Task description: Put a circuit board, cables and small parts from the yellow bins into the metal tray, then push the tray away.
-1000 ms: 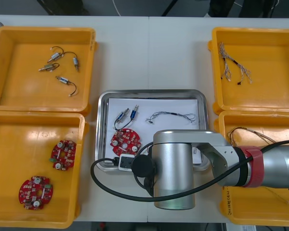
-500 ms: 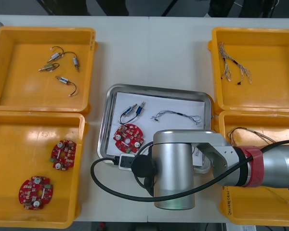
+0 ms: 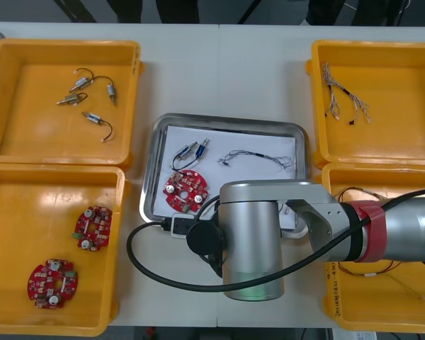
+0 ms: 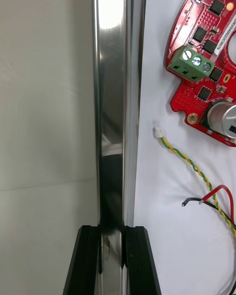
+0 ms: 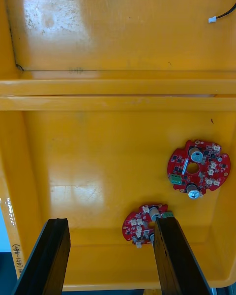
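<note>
Metal tray [image 3: 227, 122] sits mid-table on the light table [image 3: 219, 71], white inside, holding a red circuit board [image 3: 184, 190], two small metal parts [image 3: 193, 150] and a thin cable [image 3: 258, 157]. The left bins [image 3: 28, 212] hold loose metal parts [image 3: 92, 118] and two spare boards [image 3: 93, 228]; the right bins [image 3: 397, 142] hold cables. The left gripper [image 5: 110, 260] hangs with fingers spread over the spare boards. The right arm [image 3: 251, 241] crosses the tray's near edge, the right gripper [image 4: 112, 260] clamped on its rim.

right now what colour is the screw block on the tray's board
Green block, clearest in right wrist view.
</note>
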Action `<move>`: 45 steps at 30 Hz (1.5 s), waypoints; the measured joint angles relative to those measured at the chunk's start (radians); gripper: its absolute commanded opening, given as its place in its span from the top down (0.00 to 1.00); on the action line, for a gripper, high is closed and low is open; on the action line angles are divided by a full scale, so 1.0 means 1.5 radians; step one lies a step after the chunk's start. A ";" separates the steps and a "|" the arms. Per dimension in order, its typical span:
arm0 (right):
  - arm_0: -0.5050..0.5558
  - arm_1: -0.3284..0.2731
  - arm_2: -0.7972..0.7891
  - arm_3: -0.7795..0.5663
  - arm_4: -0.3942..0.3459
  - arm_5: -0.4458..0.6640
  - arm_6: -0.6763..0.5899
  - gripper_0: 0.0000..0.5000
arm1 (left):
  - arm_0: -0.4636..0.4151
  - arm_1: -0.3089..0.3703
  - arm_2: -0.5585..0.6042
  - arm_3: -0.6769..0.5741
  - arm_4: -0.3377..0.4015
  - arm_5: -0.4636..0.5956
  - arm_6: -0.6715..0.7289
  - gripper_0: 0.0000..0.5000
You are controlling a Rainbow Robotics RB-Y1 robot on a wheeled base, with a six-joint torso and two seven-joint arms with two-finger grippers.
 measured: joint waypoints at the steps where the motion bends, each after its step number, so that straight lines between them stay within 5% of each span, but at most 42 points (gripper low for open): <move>1: -0.010 0.000 0.007 0.000 0.000 0.000 0.000 1.00 | 0.000 0.000 0.000 0.000 0.000 0.000 0.000 0.00; 19: -0.119 0.003 0.037 0.080 0.001 0.000 0.000 1.00 | 0.000 0.000 0.000 0.000 0.000 0.000 0.000 0.00; 45: -0.212 0.061 0.036 0.235 0.008 -0.017 0.001 1.00 | 0.000 0.000 0.000 0.000 0.000 0.000 0.000 0.00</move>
